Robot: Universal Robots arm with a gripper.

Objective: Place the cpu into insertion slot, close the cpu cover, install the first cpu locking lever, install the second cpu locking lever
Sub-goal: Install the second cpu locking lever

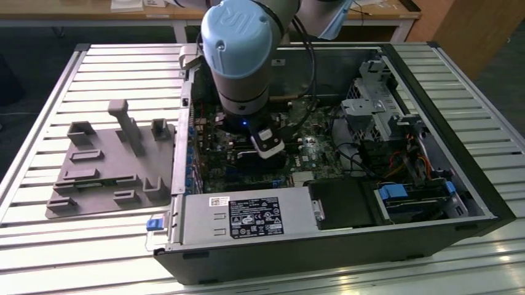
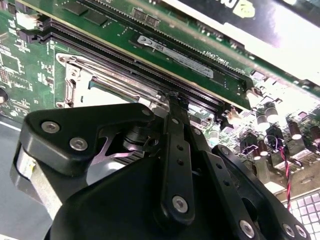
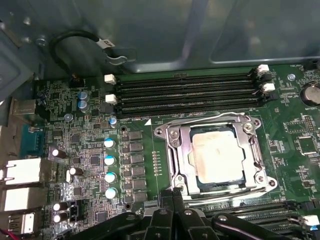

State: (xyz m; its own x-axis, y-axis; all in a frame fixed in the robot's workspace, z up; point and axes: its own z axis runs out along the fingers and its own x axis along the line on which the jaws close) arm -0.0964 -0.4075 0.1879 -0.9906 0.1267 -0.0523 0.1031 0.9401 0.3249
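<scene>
The cpu (image 3: pixel 216 155), a pale beige metal square, lies flat in the insertion slot (image 3: pixel 220 187) on the green board. The silvery cpu cover (image 3: pixel 174 145) lies down around it, its cut-out framing the chip. One thin metal lever (image 3: pixel 210 119) runs along the side toward the memory slots and another lever (image 3: pixel 235 196) along the opposite side. My gripper (image 3: pixel 172 194) is shut, its black fingertips pressed together just beside the socket's corner, with nothing visibly held. In the second wrist view my gripper (image 2: pixel 173 98) touches down at the socket frame (image 2: pixel 95 75). The exterior view shows my gripper (image 1: pixel 269 153) low inside the case.
Long black memory slots (image 3: pixel 185 90) flank the socket, and a memory module (image 2: pixel 190 60) stands close by. Capacitors (image 3: pixel 109 160) and rear ports (image 3: pixel 20 175) line one side. In the case sit a power supply (image 1: pixel 246 218) and a drive cage (image 1: pixel 377 104). A grey fixture plate (image 1: pixel 107 166) lies outside it.
</scene>
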